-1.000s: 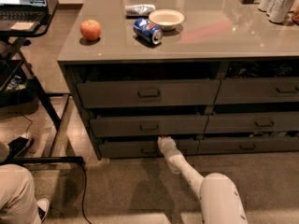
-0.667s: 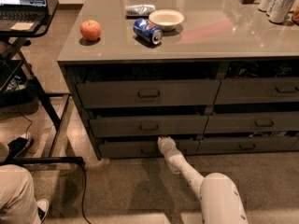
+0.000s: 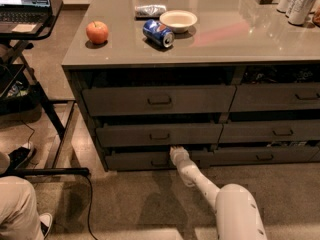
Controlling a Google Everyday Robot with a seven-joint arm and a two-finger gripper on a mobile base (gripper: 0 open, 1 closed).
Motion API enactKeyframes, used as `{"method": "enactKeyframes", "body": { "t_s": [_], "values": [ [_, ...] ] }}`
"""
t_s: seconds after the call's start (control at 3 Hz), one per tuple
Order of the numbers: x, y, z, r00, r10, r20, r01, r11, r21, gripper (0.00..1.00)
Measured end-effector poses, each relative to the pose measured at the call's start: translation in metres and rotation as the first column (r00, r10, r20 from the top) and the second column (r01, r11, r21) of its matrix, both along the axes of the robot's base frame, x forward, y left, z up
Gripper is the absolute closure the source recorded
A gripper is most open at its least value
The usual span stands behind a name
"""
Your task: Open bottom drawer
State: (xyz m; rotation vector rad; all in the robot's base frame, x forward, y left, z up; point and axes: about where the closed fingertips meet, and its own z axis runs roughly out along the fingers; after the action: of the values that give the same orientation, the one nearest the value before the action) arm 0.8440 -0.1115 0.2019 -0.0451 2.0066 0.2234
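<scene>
Grey, glossy tabletop (image 3: 240, 39) caps a cabinet of dark drawers. The bottom drawer (image 3: 130, 160) is the lowest and slimmest of the stack under the tabletop's front left corner. The white arm (image 3: 200, 181) reaches in from the floor side, and the gripper (image 3: 175, 153) is at that drawer's upper edge, just right of the pull (image 3: 160, 162). Whether it grasps anything cannot be told. Near the left edge lie a cream bowl (image 3: 178, 20), a tipped blue can (image 3: 158, 32) and an apple (image 3: 97, 32).

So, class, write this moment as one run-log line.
gripper: at bottom drawer front, by centre pull | drawer: not visibly pulled out
</scene>
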Motion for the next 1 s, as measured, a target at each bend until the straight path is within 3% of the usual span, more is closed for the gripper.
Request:
{"method": "enactKeyframes", "body": {
  "t_s": [0.33, 0.67, 1.0],
  "values": [
    [-0.010, -0.003, -0.004, 0.9993, 0.002, -0.036, -0.001, 1.000, 0.003, 1.00],
    [-0.010, -0.003, -0.001, 0.9993, 0.002, -0.036, -0.001, 1.000, 0.003, 1.00],
    [-0.021, -0.006, -0.005, 0.9966, 0.009, -0.081, -0.009, 1.000, 0.002, 1.00]
  ]
}}
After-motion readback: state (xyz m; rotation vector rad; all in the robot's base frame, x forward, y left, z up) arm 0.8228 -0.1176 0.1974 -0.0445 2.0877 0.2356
